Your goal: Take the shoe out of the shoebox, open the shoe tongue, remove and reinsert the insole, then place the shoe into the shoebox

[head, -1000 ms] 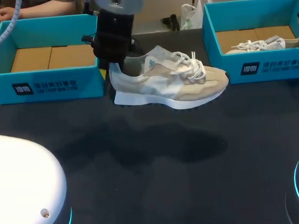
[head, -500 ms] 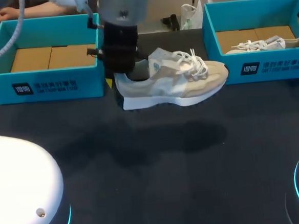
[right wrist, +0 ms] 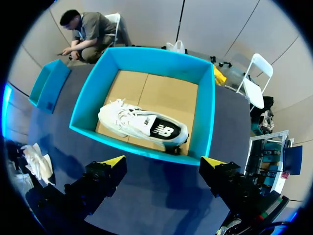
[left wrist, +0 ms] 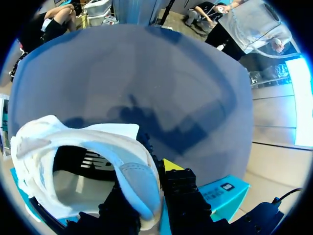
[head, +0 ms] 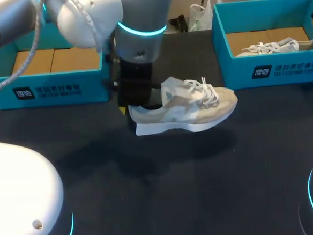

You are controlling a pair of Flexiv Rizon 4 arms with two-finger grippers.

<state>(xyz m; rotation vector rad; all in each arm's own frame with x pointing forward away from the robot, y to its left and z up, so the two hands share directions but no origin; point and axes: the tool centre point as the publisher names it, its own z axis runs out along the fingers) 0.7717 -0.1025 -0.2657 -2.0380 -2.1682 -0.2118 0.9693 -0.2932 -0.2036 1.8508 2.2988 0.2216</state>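
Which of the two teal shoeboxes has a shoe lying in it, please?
The right shoebox, with a white shoe on its cardboard floor; the left shoebox holds none; the beige shoe hangs outside it in the left gripper.

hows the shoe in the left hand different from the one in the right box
The held shoe is gripped at its heel by the left hand, out over the table; the boxed shoe lies untouched in the right box. The held shoe shows beige panels; the boxed shoe looks mostly white. Both are laced sneakers.
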